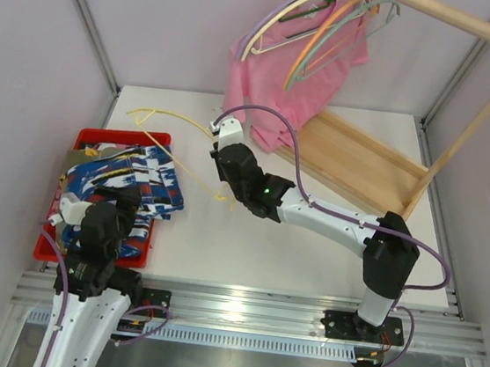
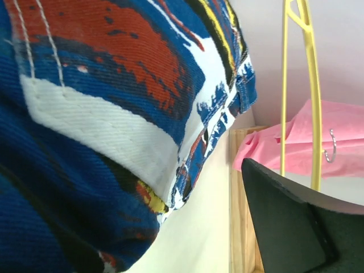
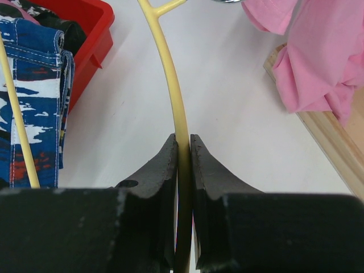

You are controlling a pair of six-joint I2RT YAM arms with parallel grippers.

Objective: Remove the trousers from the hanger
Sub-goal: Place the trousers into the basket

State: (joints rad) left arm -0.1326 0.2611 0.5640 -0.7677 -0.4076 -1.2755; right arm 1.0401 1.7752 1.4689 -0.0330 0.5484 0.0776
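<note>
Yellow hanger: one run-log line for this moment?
right end effector: shut on yellow hanger | left end effector: open, over trousers | trousers: piled in red tray

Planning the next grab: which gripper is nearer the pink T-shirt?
Right. The right gripper, shut on the yellow hanger, sits just left of the pink T-shirt; the left gripper hangs over the blue, white and red trousers in the red tray, farther left.
</note>
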